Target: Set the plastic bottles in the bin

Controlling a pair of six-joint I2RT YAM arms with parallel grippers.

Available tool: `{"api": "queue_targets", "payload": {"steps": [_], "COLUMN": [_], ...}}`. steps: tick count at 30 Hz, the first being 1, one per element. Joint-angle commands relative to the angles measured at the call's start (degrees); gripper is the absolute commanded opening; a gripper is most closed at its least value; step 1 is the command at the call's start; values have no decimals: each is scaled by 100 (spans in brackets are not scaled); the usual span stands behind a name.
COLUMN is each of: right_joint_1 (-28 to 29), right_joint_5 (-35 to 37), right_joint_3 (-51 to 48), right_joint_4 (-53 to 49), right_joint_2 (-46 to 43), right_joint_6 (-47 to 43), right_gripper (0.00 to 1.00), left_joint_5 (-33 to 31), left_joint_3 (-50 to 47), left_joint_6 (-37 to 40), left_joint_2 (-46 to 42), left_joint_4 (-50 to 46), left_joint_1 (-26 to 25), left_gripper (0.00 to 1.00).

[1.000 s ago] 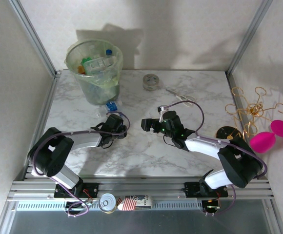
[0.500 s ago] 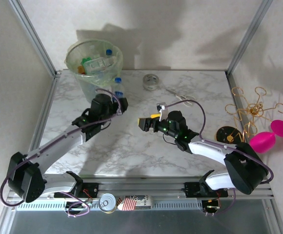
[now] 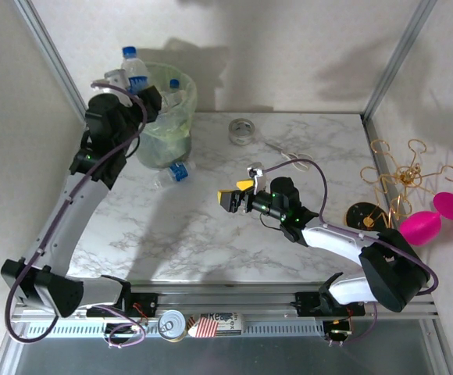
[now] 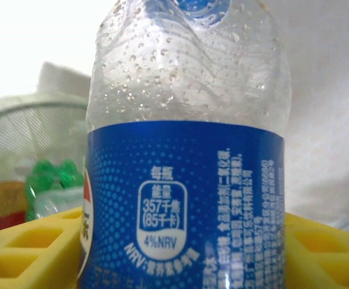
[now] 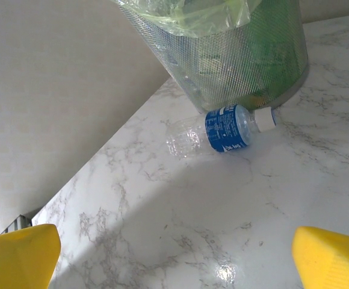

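Two plastic bottles are outside the bin (image 3: 166, 133).

1. Held bottle (image 4: 186, 180): clear, droplet-beaded shoulder, blue printed label, blue cap. The left jaws are clamped on its labelled body between two yellow moulded pads (image 4: 27, 247). It is raised at the bin's left rim.
2. Lying bottle (image 5: 222, 129): clear, blue label, white cap. It lies on its side on the marble-patterned bench (image 3: 211, 234), cap just beside the bin's base.

The bin is round, tapered and mesh-walled, with a green film liner. The bottles inside cannot be counted. The right jaws stand wide apart, empty, over mid-bench.
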Motion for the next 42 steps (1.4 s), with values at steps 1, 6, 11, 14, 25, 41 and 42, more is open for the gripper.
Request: {"api": "queue_targets", "payload": {"steps": [1, 6, 11, 14, 25, 41, 42], "right_joint_1": [-28, -28, -28, -29, -28, -28, -29], "right_joint_5": [-80, 65, 172, 172, 261, 282, 290], "right_joint_3": [93, -13, -76, -83, -152, -157, -161], "right_joint_4": [59, -44, -97, -101, -160, -171, -163], "right_joint_2": [-98, -235, -300, -276, -414, -426, -420], "right_joint_6": [-194, -231, -254, -223, -211, -194, -191], "right_gripper": [99, 99, 99, 99, 99, 99, 99], "left_joint_5": [197, 613, 943, 999, 1229, 993, 980], "left_joint_3": [419, 1254, 2315, 3057, 3580, 3636, 3634], "left_joint_6": [227, 183, 282, 471, 886, 856, 845], "left_joint_2": [419, 1202, 2080, 2700, 3594, 3431, 3389], "left_joint_4": [-115, -500, -1192, -1848, -2520, -2479, -2450], "left_joint_1": [420, 1115, 1480, 1595, 1673, 1594, 1594], "left_gripper": [50, 50, 51, 50, 53, 100, 99]}}
